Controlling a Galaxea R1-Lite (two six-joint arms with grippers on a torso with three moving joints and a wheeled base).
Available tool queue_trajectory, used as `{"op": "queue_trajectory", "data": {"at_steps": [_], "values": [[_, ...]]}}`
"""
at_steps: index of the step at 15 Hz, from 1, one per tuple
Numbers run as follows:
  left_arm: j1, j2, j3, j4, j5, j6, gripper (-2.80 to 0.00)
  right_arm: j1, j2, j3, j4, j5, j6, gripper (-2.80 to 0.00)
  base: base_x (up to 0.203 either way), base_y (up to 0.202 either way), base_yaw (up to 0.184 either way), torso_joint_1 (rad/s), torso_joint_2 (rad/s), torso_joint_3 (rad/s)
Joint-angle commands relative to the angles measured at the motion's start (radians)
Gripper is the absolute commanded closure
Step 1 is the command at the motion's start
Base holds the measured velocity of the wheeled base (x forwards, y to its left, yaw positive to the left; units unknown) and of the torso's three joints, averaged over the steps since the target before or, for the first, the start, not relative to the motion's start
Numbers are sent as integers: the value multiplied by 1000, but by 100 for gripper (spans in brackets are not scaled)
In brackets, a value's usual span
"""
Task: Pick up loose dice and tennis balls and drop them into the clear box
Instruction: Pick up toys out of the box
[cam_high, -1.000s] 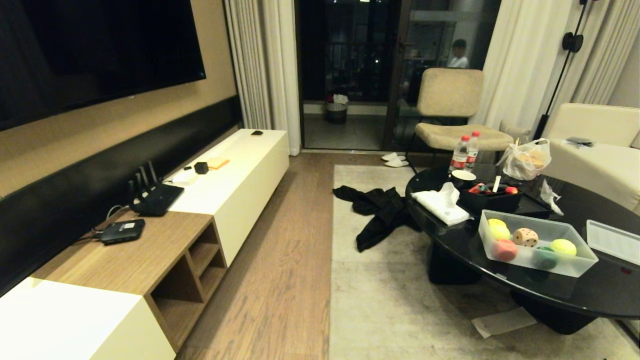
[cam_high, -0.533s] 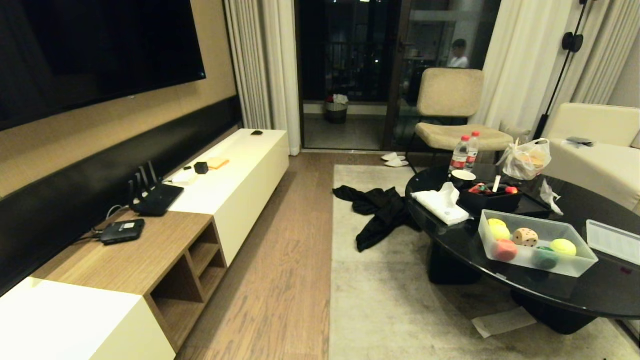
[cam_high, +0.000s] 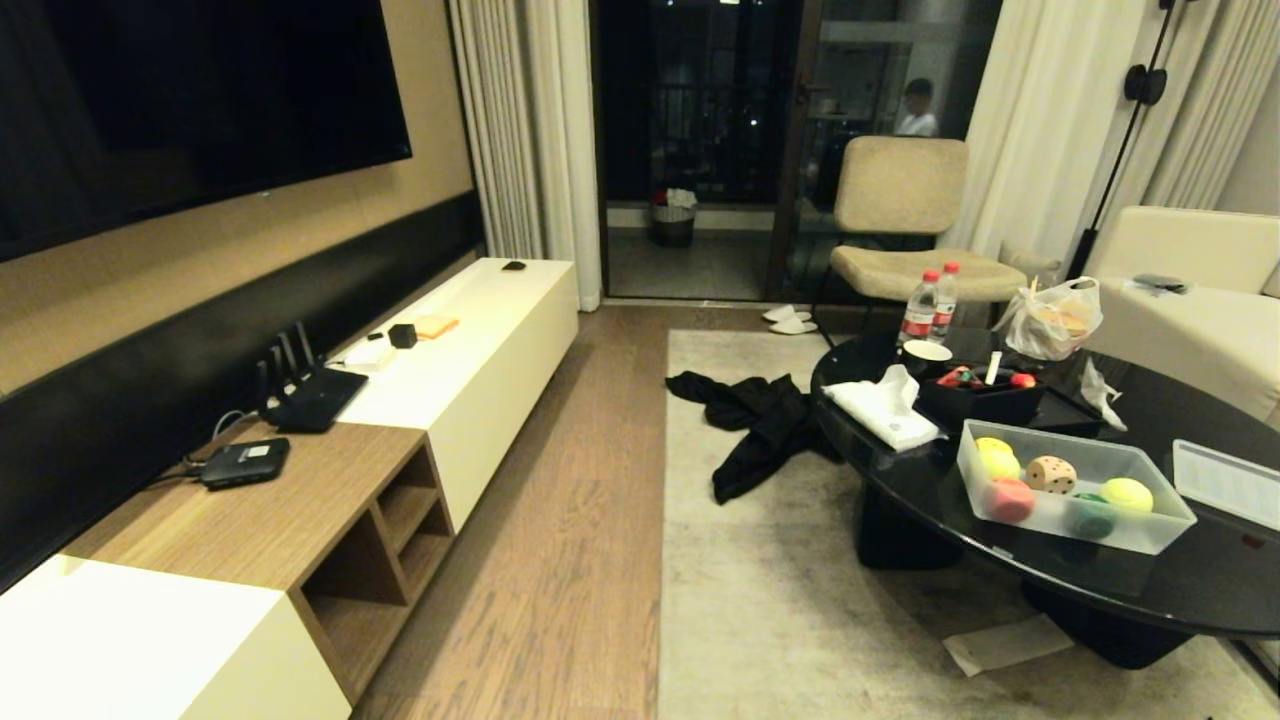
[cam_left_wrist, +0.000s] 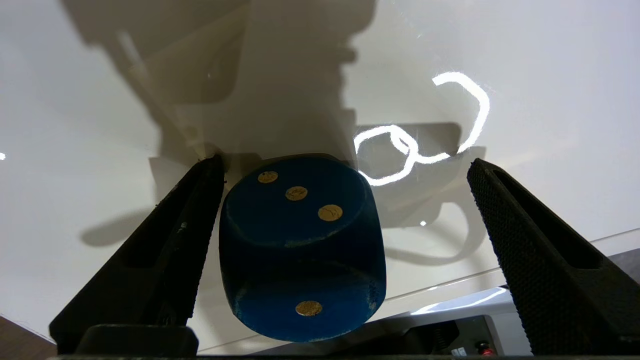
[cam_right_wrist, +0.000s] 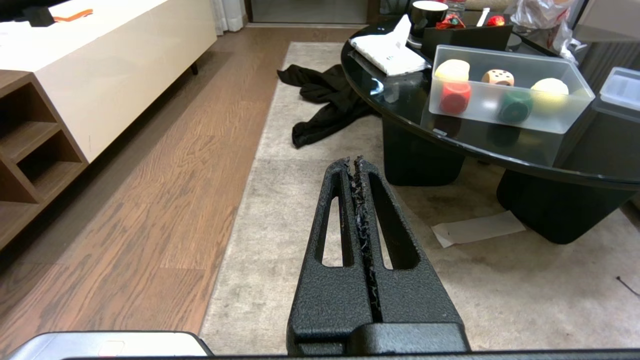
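Note:
In the left wrist view my left gripper (cam_left_wrist: 346, 162) stands open around a dark blue die (cam_left_wrist: 300, 245) with gold pips on a glossy white surface (cam_left_wrist: 80, 125). The die sits close against one finger, with a wide gap to the other. On the black round table (cam_high: 1200, 590) at the right stands the clear box (cam_high: 1165, 530), holding a tan die (cam_high: 1051, 473) and two tennis balls (cam_high: 1127, 493) (cam_high: 997, 460). My right gripper (cam_right_wrist: 352, 162) hangs shut and empty over the rug, with the clear box (cam_right_wrist: 482, 109) ahead of it. Neither arm shows in the head view.
The box also holds a red piece (cam_high: 1010, 499) and a green piece (cam_high: 1090, 515); its lid (cam_high: 1228, 482) lies beside it. A black organiser (cam_high: 985, 400), tissues, bottles and a bag crowd the table's far side. Black cloth (cam_high: 760, 425) lies on the rug. A low TV cabinet (cam_high: 440, 380) runs along the left.

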Motion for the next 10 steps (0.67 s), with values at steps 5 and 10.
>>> {"op": "queue_trajectory", "data": {"at_steps": [5,10], "values": [[0,-23,9,3,-3,-30,-280,0,1,1,-1,0,0,0,0,0,0,0,0,0],[2,-61,9,4,2,-45,-280,0,1,2,-1,0,0,0,0,0,0,0,0,0]]}}
